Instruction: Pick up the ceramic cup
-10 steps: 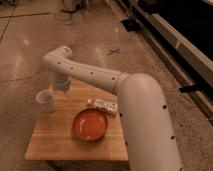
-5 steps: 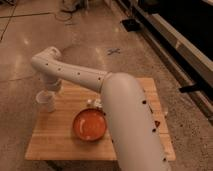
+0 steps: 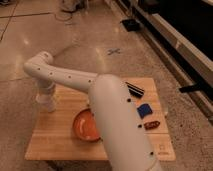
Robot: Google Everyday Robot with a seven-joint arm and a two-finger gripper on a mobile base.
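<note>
My white arm reaches from the lower right across the wooden table [image 3: 55, 142] to its far left corner. There the wrist bends straight down. The gripper [image 3: 47, 98] points down at the spot where the small white ceramic cup [image 3: 50, 106] stands. The cup mostly shows below the gripper. It is the white shape at the gripper's lower end.
An orange-brown bowl [image 3: 84, 127] sits mid-table, partly behind my arm. At the right are a black striped object [image 3: 135, 89], a blue object [image 3: 144, 110] and a small reddish-brown object [image 3: 152, 124]. Speckled floor surrounds the table, and a dark wall runs along the right.
The wrist has swung left and come down over the cup, which stood in plain sight beside it before. The cup's top is now partly covered by the gripper.
</note>
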